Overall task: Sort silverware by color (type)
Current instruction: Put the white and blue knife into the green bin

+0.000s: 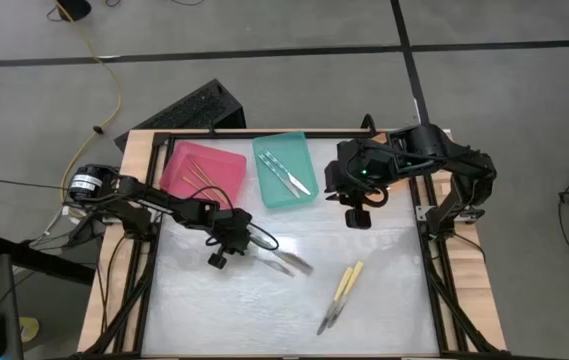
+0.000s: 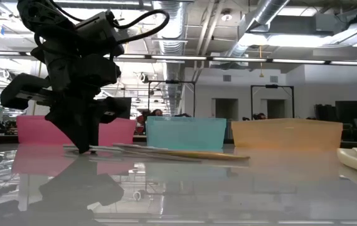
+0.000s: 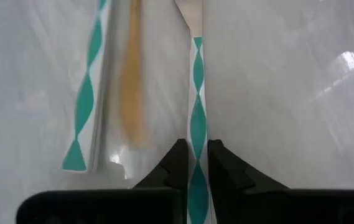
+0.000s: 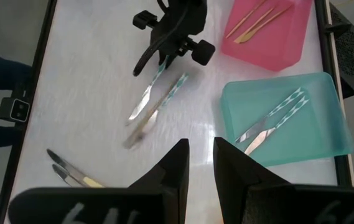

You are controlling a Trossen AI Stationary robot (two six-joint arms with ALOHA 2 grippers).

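- High view: the left pincer (image 1: 255,240) is closed on a teal-striped knife (image 1: 286,259) on the counter (image 1: 384,300), below the teal tray (image 1: 299,196); blade away from the pincer.
- Left wrist view: fingers (image 3: 178,163) clamp its handle lengthwise.
- Right wrist view: the right pincer (image 4: 200,163) hovers beside that tray, nearly closed, empty.

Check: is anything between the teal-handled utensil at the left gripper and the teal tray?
Yes, another teal-striped utensil and a wooden-coloured one. The left gripper is closed on the teal-handled utensil; those two lie between it and the teal tray. The right gripper hangs off to the side.
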